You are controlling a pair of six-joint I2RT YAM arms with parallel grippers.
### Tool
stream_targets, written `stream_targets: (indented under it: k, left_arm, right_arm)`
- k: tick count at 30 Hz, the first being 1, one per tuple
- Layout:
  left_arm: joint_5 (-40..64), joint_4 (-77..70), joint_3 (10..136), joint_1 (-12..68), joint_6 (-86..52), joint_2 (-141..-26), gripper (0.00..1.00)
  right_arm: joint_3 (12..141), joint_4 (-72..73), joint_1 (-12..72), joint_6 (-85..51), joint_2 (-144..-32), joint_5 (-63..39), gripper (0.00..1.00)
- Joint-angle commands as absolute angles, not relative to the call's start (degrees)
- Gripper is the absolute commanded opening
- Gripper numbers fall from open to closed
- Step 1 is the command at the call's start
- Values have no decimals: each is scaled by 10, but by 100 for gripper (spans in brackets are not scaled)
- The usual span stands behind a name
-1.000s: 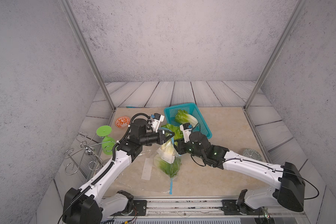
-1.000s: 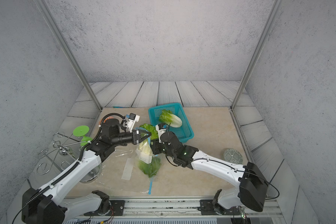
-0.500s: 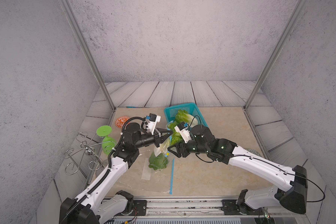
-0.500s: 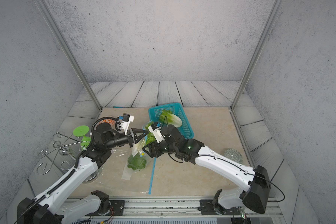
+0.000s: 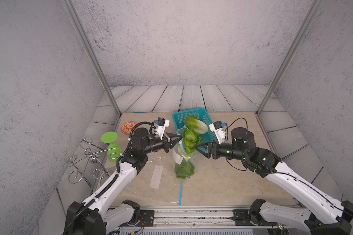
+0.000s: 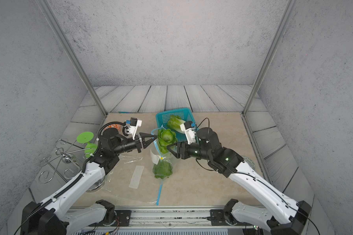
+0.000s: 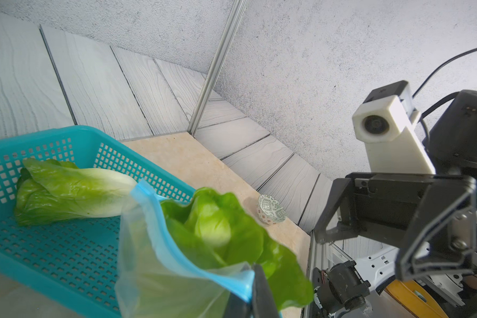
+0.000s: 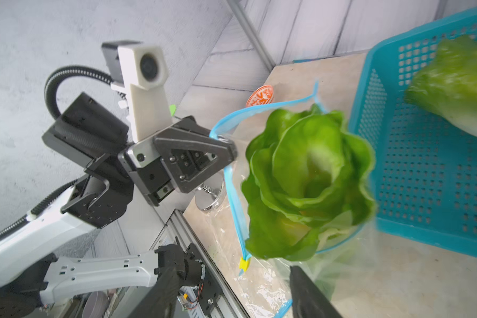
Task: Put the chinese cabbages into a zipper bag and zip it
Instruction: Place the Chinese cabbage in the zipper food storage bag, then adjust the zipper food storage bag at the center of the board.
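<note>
Partly, crinkled cabbage (image 8: 309, 176) pokes from clear (blue-rimmed) zipper bag (image 8: 232, 198).

Basket (image 5: 189, 111) just behind bag (image 5: 177, 157)

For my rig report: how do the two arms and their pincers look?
The left arm and right arm have white links and black joints. The left pincer and right pincer are black, with triangular fingers. A ribbed black hose loops by the left wrist.

Three cabbages (image 5: 196, 125) (image 5: 190, 138) (image 5: 184, 169) (one basketed), two bags (image 5: 177, 158) (image 5: 156, 179), one basket (image 5: 192, 114), one goblet (image 5: 112, 146)
</note>
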State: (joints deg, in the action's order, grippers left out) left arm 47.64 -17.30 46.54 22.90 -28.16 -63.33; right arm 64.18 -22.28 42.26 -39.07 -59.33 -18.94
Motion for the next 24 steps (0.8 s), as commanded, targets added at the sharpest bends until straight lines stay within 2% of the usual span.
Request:
stream_targets:
  k: [1, 3, 4, 11, 24]
  left_arm:
    - [474, -200, 476, 226, -293, -636, 0]
    - [479, -201, 475, 227, -298, -638, 0]
    - [479, -201, 474, 227, -299, -638, 0]
    - [482, -201, 469, 227, -307, -639, 0]
    - [484, -206, 468, 229, -316, -640, 0]
  right_arm:
    - [622, -255, 380, -462, -571, -149, 54]
    - [627, -305, 354, -472, -592, -148, 47]
    - [630, -320, 345, -476, -604, -152, 46]
    - [646, -265, 335, -504, -707, -236, 46]
    - [663, -232, 349, -512, -776, -269, 43]
